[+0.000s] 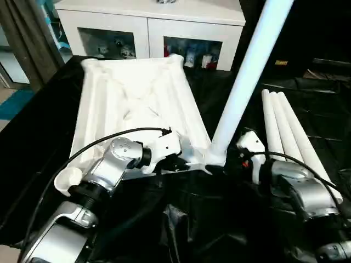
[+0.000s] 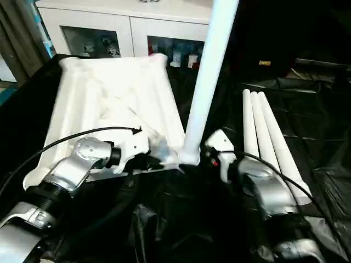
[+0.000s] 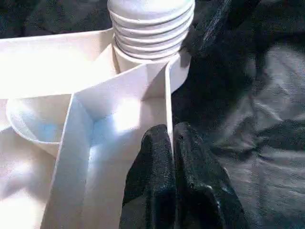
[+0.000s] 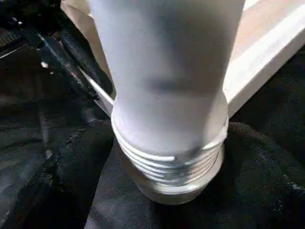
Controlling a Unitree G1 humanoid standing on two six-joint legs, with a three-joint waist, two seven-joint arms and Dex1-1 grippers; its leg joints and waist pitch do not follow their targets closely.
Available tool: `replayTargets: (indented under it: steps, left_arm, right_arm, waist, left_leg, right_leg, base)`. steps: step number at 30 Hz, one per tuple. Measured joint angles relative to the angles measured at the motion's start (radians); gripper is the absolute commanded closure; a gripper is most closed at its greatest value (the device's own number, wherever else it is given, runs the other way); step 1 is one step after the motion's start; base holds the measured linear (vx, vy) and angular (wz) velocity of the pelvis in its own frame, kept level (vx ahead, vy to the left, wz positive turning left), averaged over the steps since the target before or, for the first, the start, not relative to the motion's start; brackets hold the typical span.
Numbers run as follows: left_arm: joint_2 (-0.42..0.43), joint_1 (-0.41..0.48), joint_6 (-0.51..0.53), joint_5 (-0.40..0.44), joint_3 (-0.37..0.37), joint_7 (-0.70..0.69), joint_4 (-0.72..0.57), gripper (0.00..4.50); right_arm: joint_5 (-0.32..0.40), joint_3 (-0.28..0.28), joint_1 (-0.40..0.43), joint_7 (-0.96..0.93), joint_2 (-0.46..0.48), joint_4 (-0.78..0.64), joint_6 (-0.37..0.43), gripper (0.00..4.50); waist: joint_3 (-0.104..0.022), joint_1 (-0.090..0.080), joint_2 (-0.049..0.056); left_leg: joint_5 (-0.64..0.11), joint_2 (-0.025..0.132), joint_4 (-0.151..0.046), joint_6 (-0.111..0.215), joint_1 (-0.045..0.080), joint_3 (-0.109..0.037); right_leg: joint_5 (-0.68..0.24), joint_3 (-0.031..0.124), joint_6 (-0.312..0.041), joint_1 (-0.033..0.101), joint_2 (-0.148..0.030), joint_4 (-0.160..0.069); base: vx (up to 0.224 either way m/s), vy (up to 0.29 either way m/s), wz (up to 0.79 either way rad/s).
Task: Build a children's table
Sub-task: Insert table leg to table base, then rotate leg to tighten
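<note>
You are looking at what reads as a staged room in a lab or demo space made up like a home. At the back stands a low white cabinet with two glass doors [image 1: 148, 27], and behind the glass you can make out small colourful toys or figurines [image 1: 198, 58]. The working surface is covered by a crinkled glossy black plastic sheet [image 1: 307, 104]. At the far left you see a strip of grey curtain [image 1: 22, 38] and a patch of teal floor [image 1: 15, 102].
</note>
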Motion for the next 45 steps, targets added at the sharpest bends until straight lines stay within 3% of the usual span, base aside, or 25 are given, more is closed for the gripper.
replayTargets:
  steps: [11,12,17,22,29,34,36,39,45]
  left_arm:
    - [0.014,0.010,0.000,-0.007,-0.012,-0.036,-0.015,4.50]
    - [0.014,0.011,0.000,-0.006,-0.012,-0.036,-0.017,4.50]
    - [0.016,0.012,0.000,-0.006,-0.012,-0.036,-0.017,4.50]
    - [0.017,0.014,0.000,-0.006,-0.012,-0.035,-0.018,4.50]
    - [0.013,0.016,0.008,-0.003,-0.011,-0.017,-0.016,4.50]
    - [-0.050,-0.011,0.073,0.012,0.013,0.110,0.052,4.50]
    - [-0.101,-0.045,0.106,0.024,0.025,0.201,0.115,4.50]
    - [-0.163,-0.086,0.148,0.033,0.036,0.313,0.179,4.50]
    - [-0.218,-0.113,0.168,0.038,0.064,0.411,0.239,4.50]
  right_arm:
    - [0.034,0.008,-0.001,0.021,0.021,-0.053,0.008,0.51]
    - [0.032,0.009,-0.003,0.022,0.021,-0.052,0.007,0.76]
    - [0.021,0.011,-0.002,0.020,0.017,-0.052,0.003,0.96]
    - [0.015,0.011,-0.004,0.011,0.017,-0.036,-0.016,1.51]
    - [0.010,0.010,-0.004,-0.010,0.031,-0.017,-0.035,1.76]
    - [-0.002,-0.045,-0.029,-0.199,0.131,0.093,-0.066,1.78]
    - [-0.009,-0.080,-0.065,-0.336,0.192,0.164,-0.071,1.78]
    - [-0.026,-0.119,-0.116,-0.522,0.267,0.236,-0.080,1.78]
    - [-0.057,-0.134,-0.199,-0.683,0.342,0.347,-0.106,1.78]
  waist:
    - [0.000,0.000,0.000]
    - [0.000,0.001,0.000]
    - [0.000,0.001,0.000]
    - [0.000,0.001,0.000]
    - [0.000,0.000,-0.001]
    - [-0.002,-0.007,-0.004]
    - [-0.001,-0.018,-0.005]
    - [-0.001,-0.030,-0.005]
    - [-0.001,-0.041,-0.004]
  left_leg:
    - [-0.001,0.001,0.006,-0.008,0.000,0.000]
    - [0.000,0.001,0.006,-0.008,0.000,0.000]
    - [0.002,0.001,0.007,-0.004,0.000,0.000]
    - [0.002,0.001,0.008,-0.004,0.000,0.000]
    - [0.002,0.001,0.009,-0.004,0.001,0.000]
    - [-0.001,0.001,0.011,-0.010,0.014,0.000]
    - [-0.001,0.000,0.011,-0.010,0.019,0.000]
    - [-0.001,-0.001,0.010,-0.010,0.019,-0.001]
    - [-0.001,-0.003,0.008,-0.009,0.017,-0.001]
  right_leg:
    - [0.001,0.000,0.001,0.002,-0.001,0.003]
    - [0.001,0.000,0.001,0.002,-0.001,0.003]
    - [0.001,0.000,0.001,0.002,-0.001,0.006]
    - [0.001,0.000,0.001,0.002,-0.001,0.007]
    - [0.001,0.001,0.001,0.002,-0.001,0.009]
    - [0.001,0.002,0.002,0.013,-0.001,0.009]
    - [-0.003,0.002,0.009,0.018,-0.002,0.008]
    - [-0.003,0.001,0.009,0.018,-0.003,0.004]
    - [-0.003,-0.001,0.009,0.019,-0.005,-0.008]
  base:
    - [0.000,0.000,0.00]
    - [0.000,0.000,0.00]
    - [0.000,0.000,0.00]
    - [0.000,0.000,0.00]
    - [0.000,0.000,0.00]
    - [0.000,0.000,0.00]
    - [-0.057,0.008,-0.02]
    - [-0.039,0.006,-0.01]
    - [0.000,0.000,0.00]
